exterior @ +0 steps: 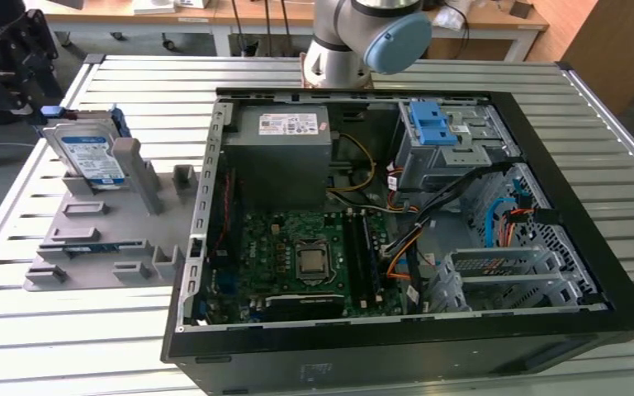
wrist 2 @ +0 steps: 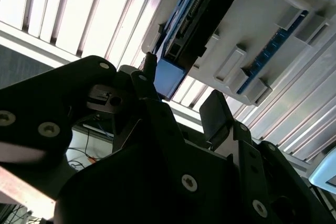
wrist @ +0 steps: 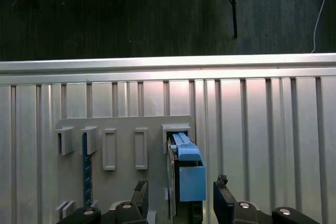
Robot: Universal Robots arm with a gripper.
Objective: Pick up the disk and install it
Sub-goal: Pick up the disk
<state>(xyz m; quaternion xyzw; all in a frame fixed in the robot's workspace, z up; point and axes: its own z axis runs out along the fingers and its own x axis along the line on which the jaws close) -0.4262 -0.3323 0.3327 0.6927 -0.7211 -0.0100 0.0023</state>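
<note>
Tabletop [exterior: 130, 74]: pale metal with long ribs all over it.
Computer case [exterior: 405, 338]: big and black, lying flat on the tabletop with its side open.
Grey holder [exterior: 108, 223]: flat plate with little posts, just beside the computer case, on the exterior view's left.

1. Disk [wrist: 188, 171] stands between the gripper's [wrist: 181, 186] spread fingers, a gap each side.
2. A holder post [exterior: 128, 165] stands just beside it.
3. Cables [exterior: 461, 183] cross the case [exterior: 405, 346] beside the cage [exterior: 510, 276].

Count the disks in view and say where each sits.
1. The disk stands upright in the grey holder on the exterior view's left; the computer case may hide more.
</note>
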